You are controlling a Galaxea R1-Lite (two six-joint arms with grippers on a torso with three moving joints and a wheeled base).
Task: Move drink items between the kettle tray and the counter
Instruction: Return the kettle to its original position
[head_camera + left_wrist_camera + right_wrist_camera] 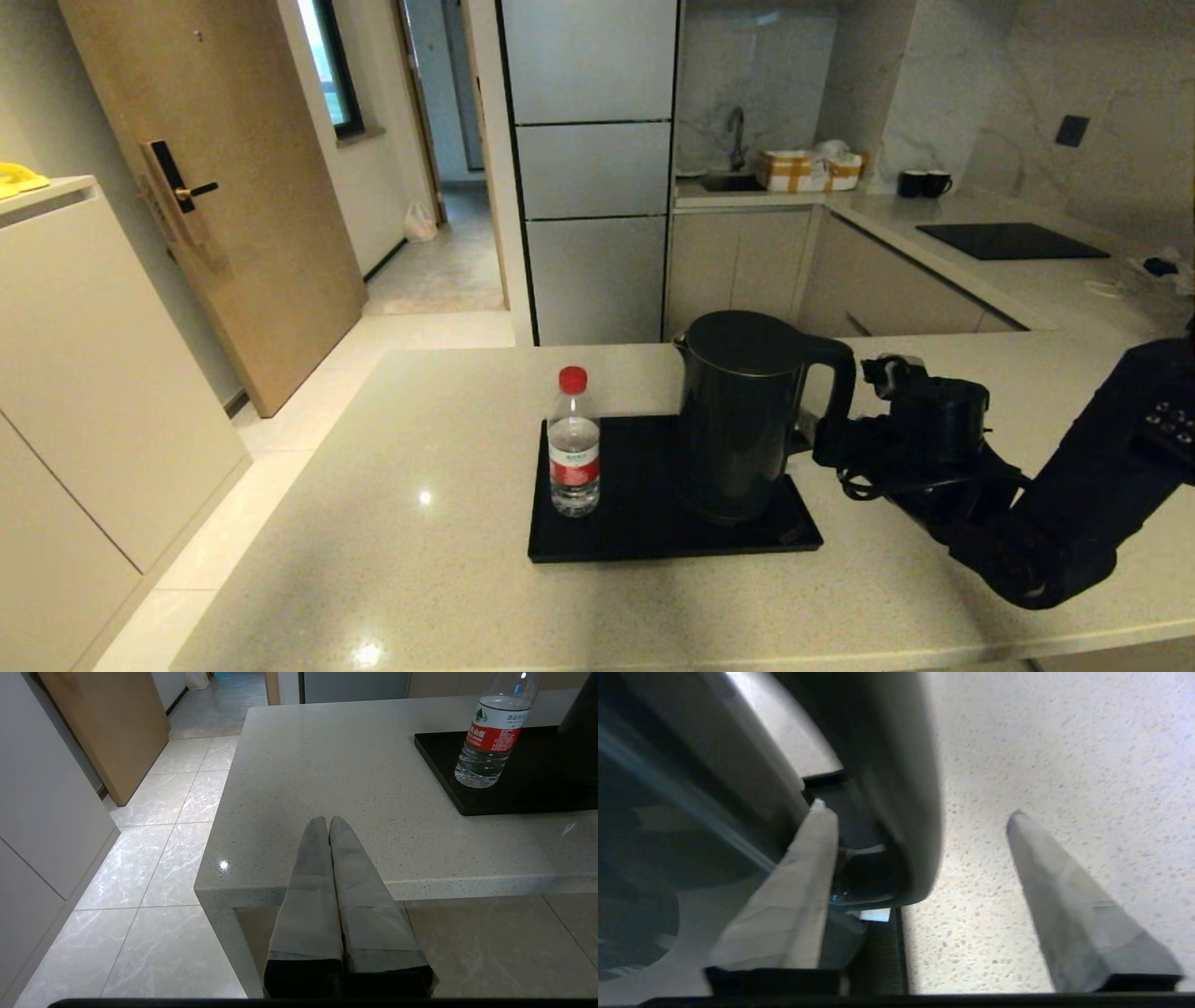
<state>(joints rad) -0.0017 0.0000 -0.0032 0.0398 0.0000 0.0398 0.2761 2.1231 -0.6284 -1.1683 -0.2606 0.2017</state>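
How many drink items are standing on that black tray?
2: the water bottle at the kettle tray's left edge, the electric kettle on its right half.

I count one kettle [742, 411] and one water bottle [573, 446], both on a single tray [653, 537], which sits on the one surface [392, 560] before me. Farther back I see two mugs [924, 183] and one cooktop panel [1010, 241]. Two grippers: left gripper [328, 822], right gripper [920, 814].
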